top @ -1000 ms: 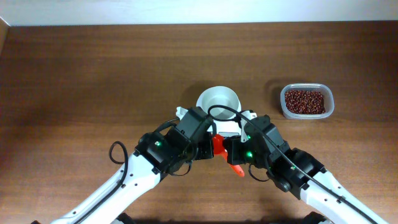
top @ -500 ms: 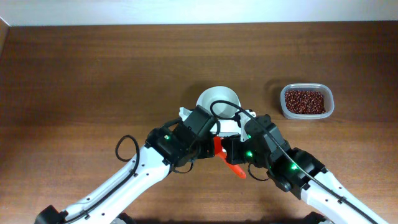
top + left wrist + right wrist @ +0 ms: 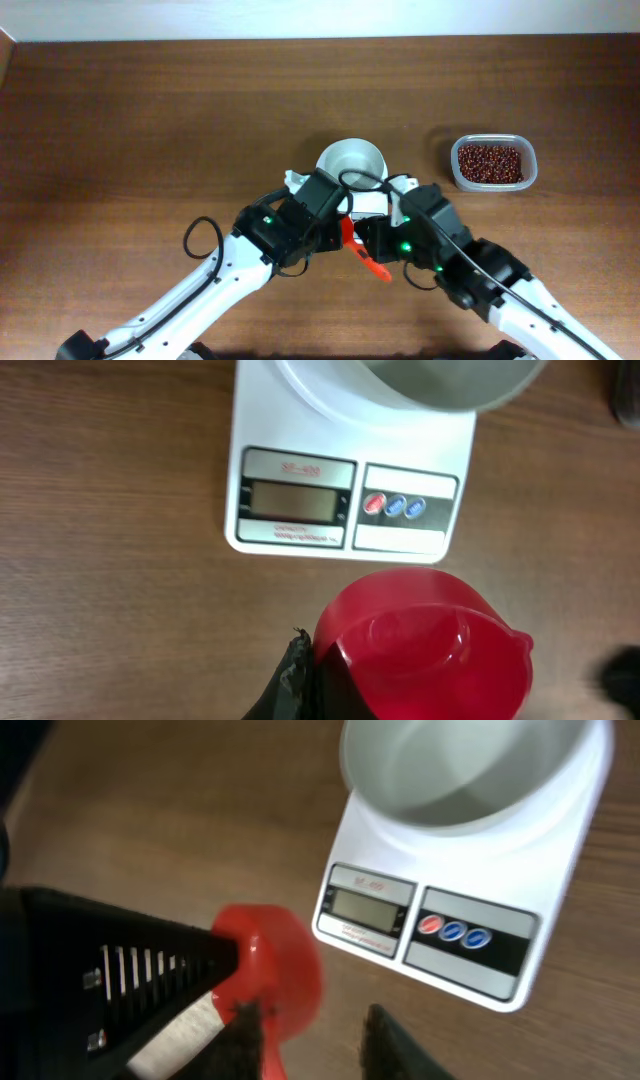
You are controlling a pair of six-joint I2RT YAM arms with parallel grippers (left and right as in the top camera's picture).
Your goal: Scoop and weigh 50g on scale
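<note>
A red scoop hangs just in front of the scale, which carries an empty white bowl. My left gripper is shut on the scoop's cup end; in the left wrist view the red scoop fills the space beside my black finger, with the scale just beyond. My right gripper stands open, its fingers apart on either side of the scoop's handle. The scale's display looks blank.
A clear tub of red beans sits to the right of the scale. The left arm's black gripper body crowds the left of the right wrist view. Brown tabletop lies all around, with a white wall edge at the back.
The left gripper closed on the scoop's cup end. The right gripper, shut on the handle before, has opened its jaws. Both arms stayed close together in front of the scale.
</note>
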